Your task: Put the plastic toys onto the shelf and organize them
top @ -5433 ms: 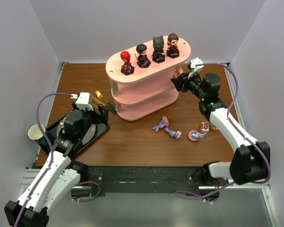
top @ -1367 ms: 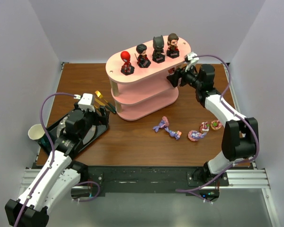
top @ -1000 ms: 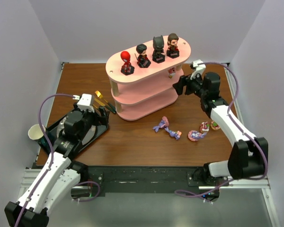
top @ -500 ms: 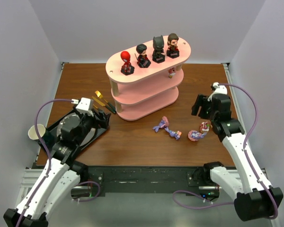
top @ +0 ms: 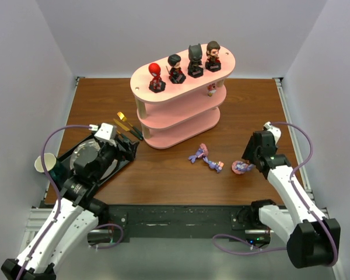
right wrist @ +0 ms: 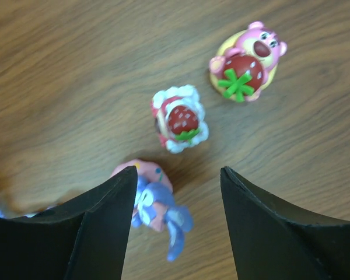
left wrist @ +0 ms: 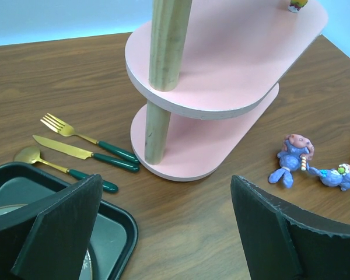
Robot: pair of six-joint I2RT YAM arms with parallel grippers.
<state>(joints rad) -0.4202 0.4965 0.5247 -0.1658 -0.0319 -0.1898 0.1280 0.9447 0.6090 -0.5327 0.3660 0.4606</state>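
The pink shelf (top: 181, 87) holds four big-headed figures (top: 184, 63) on its top board and one small toy (top: 211, 89) on the middle board. Two purple ponies (top: 197, 154) (top: 214, 166) lie on the table in front of it. My right gripper (right wrist: 178, 221) is open and empty, pointing down just over a pink and blue pony (right wrist: 154, 201). A strawberry toy (right wrist: 179, 125) and a pink bear (right wrist: 245, 61) lie just beyond it. My left gripper (left wrist: 166, 227) is open and empty, well above the table by the tray, facing the shelf (left wrist: 221, 76).
A black tray (left wrist: 114, 233) with a plate lies under my left arm. Gold and green cutlery (left wrist: 81, 149) lies between the tray and the shelf post. A paper cup (top: 44, 163) stands at the table's left edge. White walls close in three sides.
My right gripper left the small toy on the shelf's middle board, drew back and came down over the toys at the right. My left arm shifted slightly towards the near edge.
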